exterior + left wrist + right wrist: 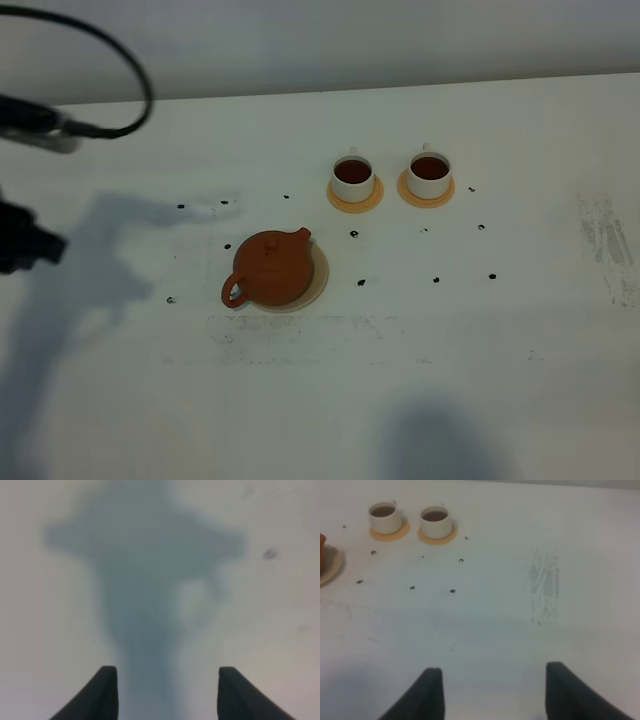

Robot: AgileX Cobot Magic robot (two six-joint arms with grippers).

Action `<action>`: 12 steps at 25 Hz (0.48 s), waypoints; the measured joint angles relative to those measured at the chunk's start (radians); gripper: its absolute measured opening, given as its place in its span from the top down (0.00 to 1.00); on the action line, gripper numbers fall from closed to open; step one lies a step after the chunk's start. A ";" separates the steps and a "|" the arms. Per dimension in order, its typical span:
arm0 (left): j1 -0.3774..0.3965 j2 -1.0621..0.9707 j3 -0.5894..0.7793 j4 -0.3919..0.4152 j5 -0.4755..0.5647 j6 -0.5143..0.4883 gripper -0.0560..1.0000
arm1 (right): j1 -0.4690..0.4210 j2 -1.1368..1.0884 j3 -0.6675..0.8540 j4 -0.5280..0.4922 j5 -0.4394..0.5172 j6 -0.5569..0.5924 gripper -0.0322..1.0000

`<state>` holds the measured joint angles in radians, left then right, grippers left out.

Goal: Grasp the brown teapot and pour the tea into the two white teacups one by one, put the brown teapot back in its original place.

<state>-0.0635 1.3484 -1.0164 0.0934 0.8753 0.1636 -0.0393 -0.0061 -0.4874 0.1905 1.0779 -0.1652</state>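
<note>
The brown teapot (270,268) stands upright on the pale beige disc (318,283), handle toward the front left, spout toward the back right. The two white teacups (352,178) (429,175) sit on small orange-tan coasters behind it, both holding dark tea. My left gripper (162,672) is open and empty over bare table, far left of the teapot. My right gripper (492,672) is open and empty, well back from the cups (385,516) (436,520). A sliver of the teapot (321,547) and the disc (332,565) show in the right wrist view.
My left arm (25,245) and its cable (120,60) are at the far left edge. Small dark specks (361,282) dot the white table around the cups. A scuffed patch (605,240) lies at the right.
</note>
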 joint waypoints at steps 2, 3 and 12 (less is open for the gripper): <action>0.062 -0.072 0.058 -0.001 0.004 -0.008 0.52 | 0.000 0.000 0.000 0.000 0.000 0.000 0.52; 0.087 -0.113 0.077 -0.004 0.008 -0.018 0.52 | 0.000 0.000 0.000 0.000 0.000 0.000 0.52; 0.195 -0.484 0.244 -0.066 0.129 -0.052 0.52 | 0.000 0.000 0.000 0.000 0.000 0.000 0.52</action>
<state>0.1317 0.8643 -0.7720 0.0278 1.0039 0.1112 -0.0393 -0.0061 -0.4874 0.1905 1.0779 -0.1652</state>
